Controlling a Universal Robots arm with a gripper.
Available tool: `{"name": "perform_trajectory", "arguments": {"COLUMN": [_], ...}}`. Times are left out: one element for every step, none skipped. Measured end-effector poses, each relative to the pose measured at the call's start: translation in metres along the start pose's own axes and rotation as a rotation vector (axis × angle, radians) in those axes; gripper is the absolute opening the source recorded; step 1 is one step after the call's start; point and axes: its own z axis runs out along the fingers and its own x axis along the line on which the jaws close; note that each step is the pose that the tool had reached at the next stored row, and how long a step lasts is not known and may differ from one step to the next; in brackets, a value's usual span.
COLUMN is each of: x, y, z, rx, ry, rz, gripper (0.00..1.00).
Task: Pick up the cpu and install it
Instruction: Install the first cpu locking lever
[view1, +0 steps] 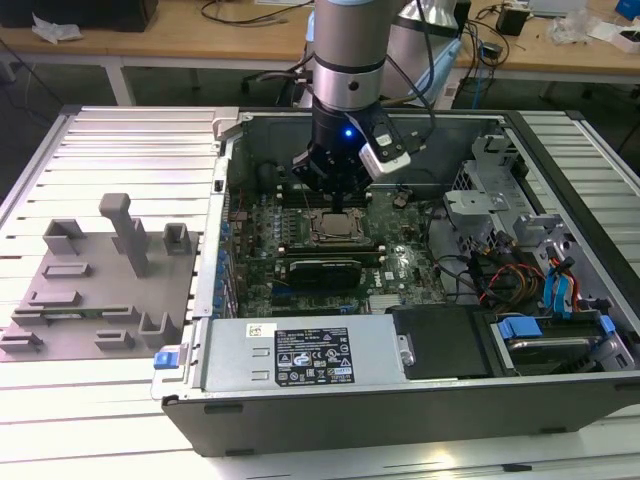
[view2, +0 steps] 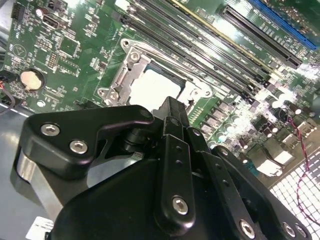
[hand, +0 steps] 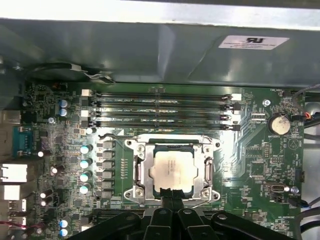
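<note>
Mid-frame in the exterior view, the gripper (view1: 338, 203) hangs with narrow, empty fingers, since the cpu (hand: 172, 170) already sits in its socket (hand: 136, 172).

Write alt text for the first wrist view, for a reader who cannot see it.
The silver-topped cpu lies flat inside the metal socket frame on a green motherboard. The black gripper, shut, hangs over one edge of the cpu; memory slots run along the socket's opposite side, by the grey case wall.
</note>
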Motion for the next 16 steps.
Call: {"name": "perform_trajectory", "arguments": {"x": [0.0048,0.0095,0.0138,0.0183,0.022,0.0251,0.0271,0.0281,0.0282,0.0282,0.0283,0.0282,0.0282,0.0281,0.028,0.028], "y": [0.0001,0.0002,0.0003,0.0004,0.0004,0.0005,0.0005,0.0006,0.0005,0.0005,0.0005,0.0005,0.0005,0.0005,0.0005,0.0005], "z": [-0.0001,-0.0003,-0.0003,-0.0005,-0.0006,-0.0007,-0.0007,-0.0007,-0.0008,-0.0008,-0.0017,-0.0027,-0.0045,-0.008,-0.0099,-0.0116], "rx": [0.0,0.0001,0.0,0.0,0.0,0.0,0.0,0.0001,0.0001,0.0001,0.0002,0.0001,0.0001,0.0001,0.0001,0.0], "ry": [0.0,0.0,-0.0001,-0.0001,0.0,-0.0001,-0.0001,0.0,0.0,0.0,0.0001,0.0,0.0,0.0,0.0,0.0], "rz": [0.0,0.0,0.0,0.0,0.0,0.0,0.0,0.0,0.0,0.0,0.0,0.0,0.0,0.0,0.0,0.0], "gripper": [0.11,0.11,0.11,0.11,0.11,0.11,0.11,0.11,0.11,0.11,0.11,0.11,0.11,0.11,0.11,0.11]}}
